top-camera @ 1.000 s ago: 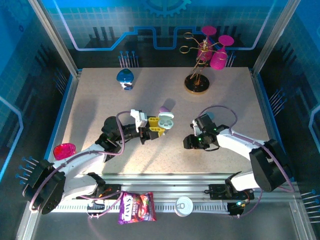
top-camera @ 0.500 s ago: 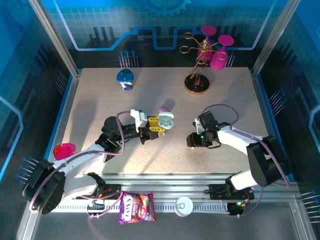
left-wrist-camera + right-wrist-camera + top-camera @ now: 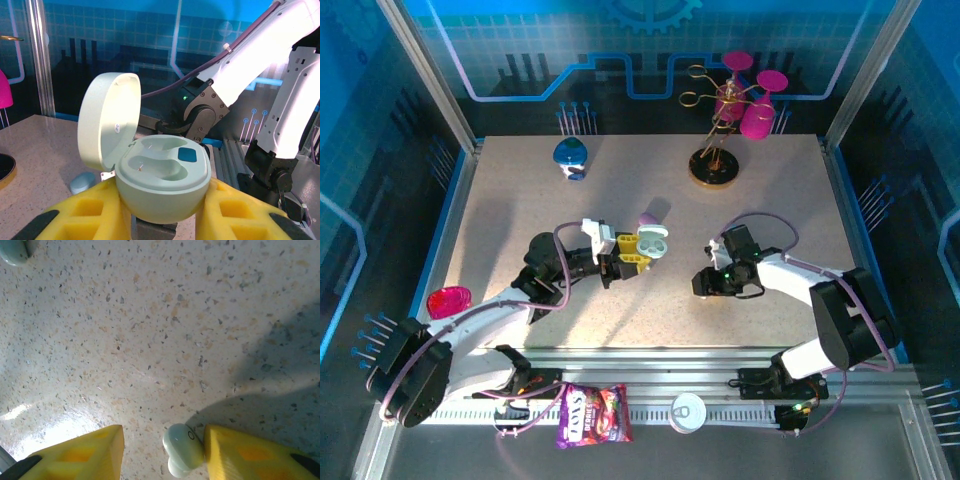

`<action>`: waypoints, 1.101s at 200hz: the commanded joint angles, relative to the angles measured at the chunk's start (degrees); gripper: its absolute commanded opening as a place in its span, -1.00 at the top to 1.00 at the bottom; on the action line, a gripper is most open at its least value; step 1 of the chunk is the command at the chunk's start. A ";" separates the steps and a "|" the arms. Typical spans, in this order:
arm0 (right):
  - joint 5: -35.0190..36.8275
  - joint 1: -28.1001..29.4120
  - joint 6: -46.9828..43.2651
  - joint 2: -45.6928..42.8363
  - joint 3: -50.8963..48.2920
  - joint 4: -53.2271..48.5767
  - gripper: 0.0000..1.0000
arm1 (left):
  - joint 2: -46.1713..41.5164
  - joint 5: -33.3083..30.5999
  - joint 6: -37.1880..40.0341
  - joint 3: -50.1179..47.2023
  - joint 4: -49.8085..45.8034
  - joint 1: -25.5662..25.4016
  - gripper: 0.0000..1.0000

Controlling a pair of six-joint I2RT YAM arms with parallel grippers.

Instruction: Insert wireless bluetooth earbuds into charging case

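My left gripper is shut on a pale green charging case, holding it mid-table. In the left wrist view its yellow fingers clamp the case by its sides; the lid stands open and both wells look bare. A pale blue round thing lies on the table behind the case. My right gripper is down at the tabletop and open. Between its fingers lies a pale green earbud, touching the right finger, with a gap to the left finger. Another earbud peeks in at the top left.
A lilac case lies just behind the held case and a blue case at the back left. A gold stand with pink glasses is at the back right. A pink object sits at the left edge; a candy bag lies on the front rail.
My right gripper's fingers have drawn closer together around the earbud, and the right wrist has shifted slightly. The left arm and the case have stayed still.
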 commanded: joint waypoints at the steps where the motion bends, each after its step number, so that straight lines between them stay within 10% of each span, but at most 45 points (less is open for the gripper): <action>1: -2.91 -0.92 -0.94 -0.04 -1.30 0.45 0.11 | 0.39 1.59 -0.93 1.01 2.10 0.32 0.49; 220: -6.90 -1.62 0.64 2.39 -2.93 4.42 0.65 | 0.65 1.51 -0.48 0.75 2.10 0.37 0.46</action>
